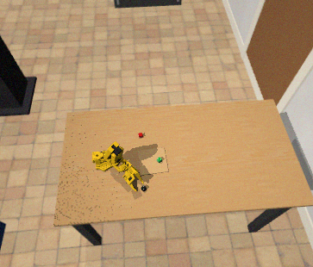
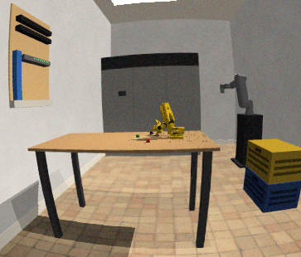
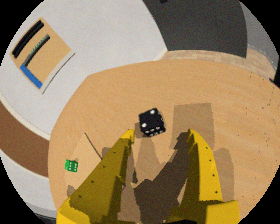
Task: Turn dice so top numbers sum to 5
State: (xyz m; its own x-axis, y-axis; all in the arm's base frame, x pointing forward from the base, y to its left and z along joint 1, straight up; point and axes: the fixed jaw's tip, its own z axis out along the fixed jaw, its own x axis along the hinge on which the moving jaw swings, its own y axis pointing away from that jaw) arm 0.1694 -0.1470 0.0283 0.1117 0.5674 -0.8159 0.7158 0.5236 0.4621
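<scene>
A black die (image 1: 143,188) lies on the bare table just in front of the tan mat (image 1: 157,161), off it. My gripper (image 1: 140,185) is low over the table right beside this die. In the wrist view the black die (image 3: 151,121) sits just past the tips of my fingers, nearest the left one, and the fingers stand partly open with nothing between them. A green die (image 1: 159,159) rests on the mat; it also shows in the wrist view (image 3: 71,165). A red die (image 1: 140,134) lies on the table behind the mat, off it.
The arm's yellow base (image 1: 103,159) stands left of the mat. From the side camera the arm (image 2: 167,122), the green die (image 2: 137,135) and the red die (image 2: 148,141) are small on the table. The table's front edge is near the black die.
</scene>
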